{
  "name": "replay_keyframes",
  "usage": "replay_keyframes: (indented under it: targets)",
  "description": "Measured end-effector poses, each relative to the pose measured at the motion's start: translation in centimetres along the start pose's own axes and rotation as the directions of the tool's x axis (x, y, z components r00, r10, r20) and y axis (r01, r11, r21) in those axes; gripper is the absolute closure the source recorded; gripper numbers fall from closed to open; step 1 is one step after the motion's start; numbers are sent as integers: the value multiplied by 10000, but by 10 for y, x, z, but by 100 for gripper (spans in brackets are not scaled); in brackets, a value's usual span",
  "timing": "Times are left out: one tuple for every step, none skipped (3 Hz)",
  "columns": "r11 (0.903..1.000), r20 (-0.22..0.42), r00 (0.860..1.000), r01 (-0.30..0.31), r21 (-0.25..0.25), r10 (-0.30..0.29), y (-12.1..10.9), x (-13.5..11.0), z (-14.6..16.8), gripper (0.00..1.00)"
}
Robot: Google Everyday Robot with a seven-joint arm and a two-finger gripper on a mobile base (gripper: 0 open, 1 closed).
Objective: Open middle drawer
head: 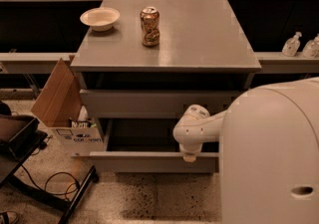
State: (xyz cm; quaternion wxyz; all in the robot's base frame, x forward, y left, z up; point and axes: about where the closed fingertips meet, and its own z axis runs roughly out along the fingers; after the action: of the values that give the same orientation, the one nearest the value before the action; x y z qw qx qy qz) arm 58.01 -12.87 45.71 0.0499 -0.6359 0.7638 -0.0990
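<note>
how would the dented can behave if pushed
The can stands upright and tall for its base, so it likely tips easily. Its dents suggest thin, light metal, probably empty. The gripper is at the open drawer's front edge, well below it.

Bowl (99,18) and can (149,27), perhaps dented, stand apart on the grey top (204,34); cardboard box (59,99) alongside.

Warm, dim indoor light falls from above onto the flat grey metal cabinet top (199,34), which carries a soft sheen. The dented copper-coloured drink can (149,26) shows small highlights and a short shadow. The recess under the top is nearly black. The white robot gripper (189,157), at the front edge of the pulled-out grey drawer (144,162), is evenly lit above its shadowed inside.
</note>
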Motion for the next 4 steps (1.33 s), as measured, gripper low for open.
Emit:
replay_keyframes:
  targets:
    - [10000,-15,10000,5,-29,-5,1,1,1,0]
    - [9995,178,9996,-219,-233,223,33,8,9,0]
    - [9995,178,9996,-219,-233,223,33,8,9,0]
    - [9994,168,9996,-215,-252,220,34,8,10,17]
